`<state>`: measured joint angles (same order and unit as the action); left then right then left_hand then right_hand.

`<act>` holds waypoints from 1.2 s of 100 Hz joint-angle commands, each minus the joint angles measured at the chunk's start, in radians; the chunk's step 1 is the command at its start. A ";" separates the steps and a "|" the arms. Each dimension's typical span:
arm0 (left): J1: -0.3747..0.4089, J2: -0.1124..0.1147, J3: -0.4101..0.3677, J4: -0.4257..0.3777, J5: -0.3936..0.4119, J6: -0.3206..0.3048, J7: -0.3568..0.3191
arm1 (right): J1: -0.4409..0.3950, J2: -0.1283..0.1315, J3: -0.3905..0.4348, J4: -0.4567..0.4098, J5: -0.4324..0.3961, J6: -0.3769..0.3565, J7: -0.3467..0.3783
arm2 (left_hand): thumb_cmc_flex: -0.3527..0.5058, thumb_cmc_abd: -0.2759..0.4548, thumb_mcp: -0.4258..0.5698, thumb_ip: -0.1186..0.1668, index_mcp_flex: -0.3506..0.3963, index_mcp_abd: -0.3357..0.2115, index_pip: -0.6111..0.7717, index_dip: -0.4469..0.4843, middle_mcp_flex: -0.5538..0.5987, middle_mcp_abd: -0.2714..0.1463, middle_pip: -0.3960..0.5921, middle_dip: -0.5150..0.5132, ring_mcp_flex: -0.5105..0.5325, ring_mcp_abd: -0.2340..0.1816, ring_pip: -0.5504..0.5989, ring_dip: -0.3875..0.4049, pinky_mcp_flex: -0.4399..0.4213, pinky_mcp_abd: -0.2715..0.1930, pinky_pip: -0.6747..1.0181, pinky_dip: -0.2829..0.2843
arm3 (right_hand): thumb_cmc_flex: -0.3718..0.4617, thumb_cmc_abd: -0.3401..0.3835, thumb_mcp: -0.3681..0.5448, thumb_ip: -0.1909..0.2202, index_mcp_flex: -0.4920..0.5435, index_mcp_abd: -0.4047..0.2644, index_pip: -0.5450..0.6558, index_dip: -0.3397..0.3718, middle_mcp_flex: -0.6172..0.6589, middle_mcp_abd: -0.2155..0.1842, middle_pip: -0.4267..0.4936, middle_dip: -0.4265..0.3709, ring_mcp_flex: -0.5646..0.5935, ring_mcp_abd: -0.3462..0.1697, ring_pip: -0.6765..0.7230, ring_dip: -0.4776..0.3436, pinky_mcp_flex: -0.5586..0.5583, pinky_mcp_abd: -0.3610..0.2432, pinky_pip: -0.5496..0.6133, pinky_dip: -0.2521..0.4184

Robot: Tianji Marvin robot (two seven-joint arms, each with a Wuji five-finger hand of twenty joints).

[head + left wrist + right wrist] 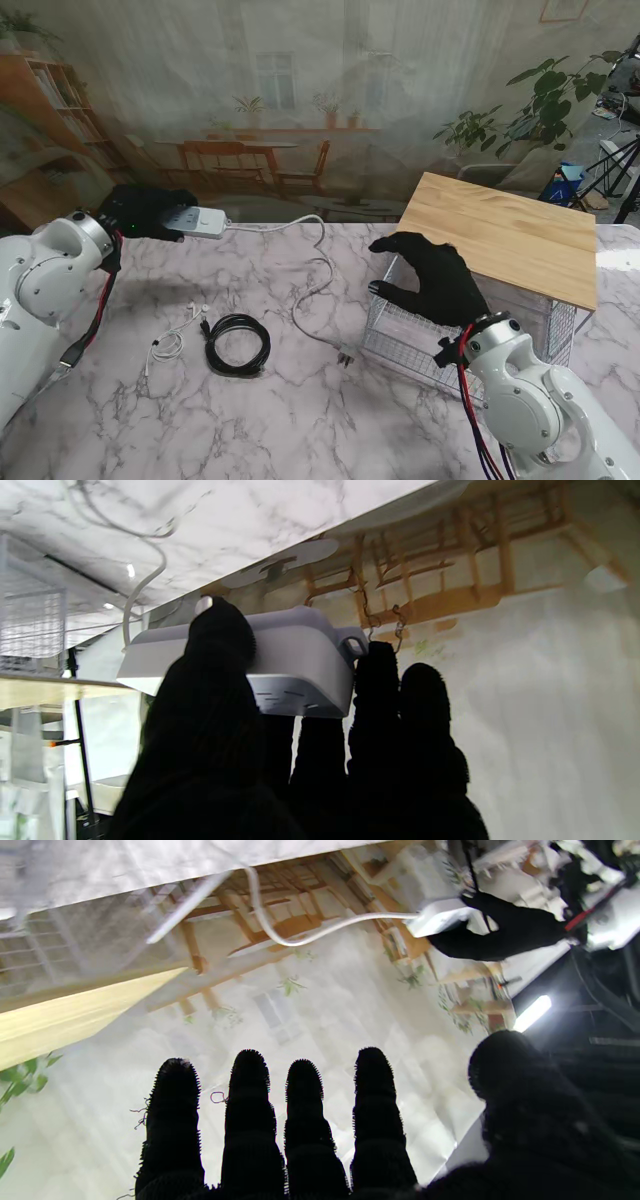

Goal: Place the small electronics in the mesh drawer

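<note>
Right hand (432, 280) hovers over the mesh drawer (420, 335), fingers (250, 1120) spread, empty — left hand (140, 212) grips the white power strip (196, 222) above the table (300, 420).

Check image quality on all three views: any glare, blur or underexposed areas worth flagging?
Stand view: evenly lit and sharp, the left hand and power strip clear. Left wrist view: the fingers are underexposed to black silhouette and the backdrop soft. Right wrist view: a bright strip light glares, and the mesh drawer is blurred.

Earphones (172, 338) left of coiled cable (237, 344); mesh drawer (420, 335) at right, under wooden board (505, 235).
</note>
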<state>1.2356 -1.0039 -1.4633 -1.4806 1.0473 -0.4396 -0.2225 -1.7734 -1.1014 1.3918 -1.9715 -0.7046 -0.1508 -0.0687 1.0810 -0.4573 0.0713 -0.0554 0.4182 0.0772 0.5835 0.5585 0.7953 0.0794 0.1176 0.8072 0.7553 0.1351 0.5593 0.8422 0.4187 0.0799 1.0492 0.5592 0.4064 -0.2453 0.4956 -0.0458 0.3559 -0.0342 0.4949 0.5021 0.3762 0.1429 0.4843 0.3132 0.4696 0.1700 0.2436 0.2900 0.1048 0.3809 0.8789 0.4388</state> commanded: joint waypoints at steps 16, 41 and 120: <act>-0.050 -0.006 0.073 -0.119 -0.074 -0.003 -0.074 | 0.111 -0.012 -0.084 -0.039 0.035 0.083 0.016 | 0.195 0.158 0.217 0.083 0.164 -0.103 0.196 0.066 0.182 -0.068 0.162 0.076 0.046 0.058 0.030 -0.020 0.041 -0.018 0.034 0.012 | -0.016 -0.007 -0.009 0.026 -0.083 0.068 -0.094 -0.049 -0.054 0.019 -0.033 -0.018 -0.015 0.016 -0.083 -0.009 -0.012 0.005 -0.018 0.007; -0.107 -0.013 0.194 -0.149 -0.146 0.039 -0.126 | 0.227 -0.015 -0.152 -0.035 0.081 0.167 0.057 | 0.189 0.155 0.225 0.086 0.171 -0.102 0.189 0.069 0.186 -0.069 0.161 0.077 0.053 0.058 0.030 -0.022 0.047 -0.016 0.038 0.010 | -0.009 -0.027 -0.011 0.025 -0.088 0.095 -0.136 -0.071 -0.064 0.022 -0.045 -0.046 -0.024 0.023 -0.094 -0.017 -0.020 0.003 -0.026 0.003; -0.210 -0.034 0.406 -0.107 -0.245 0.100 -0.109 | 0.487 0.016 -0.339 0.096 -0.016 0.443 0.295 | 0.172 0.137 0.248 0.082 0.181 -0.116 0.196 0.088 0.205 -0.071 0.165 0.094 0.075 0.072 0.083 0.002 0.080 -0.026 0.090 0.020 | -0.283 -0.312 0.165 -0.086 -0.105 0.296 -0.450 -0.186 -0.136 0.090 -0.211 -0.138 -0.097 0.037 -0.171 -0.070 -0.094 0.016 -0.189 -0.036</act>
<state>1.0323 -1.0332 -1.0585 -1.5900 0.8022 -0.3327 -0.3241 -1.2928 -1.0922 1.0607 -1.8863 -0.7036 0.2771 0.2032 1.0778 -0.4993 0.0706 -0.0557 0.4656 0.0832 0.5835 0.5585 0.8444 0.0983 0.1201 0.8235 0.8014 0.1543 0.5879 0.8210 0.4638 0.1041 1.0952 0.5592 0.1921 -0.5121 0.6296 -0.0970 0.2720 0.2237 0.0807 0.3250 0.2704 0.2165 0.3067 0.1907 0.4055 0.1987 0.1428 0.2423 0.0385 0.3831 0.7214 0.4175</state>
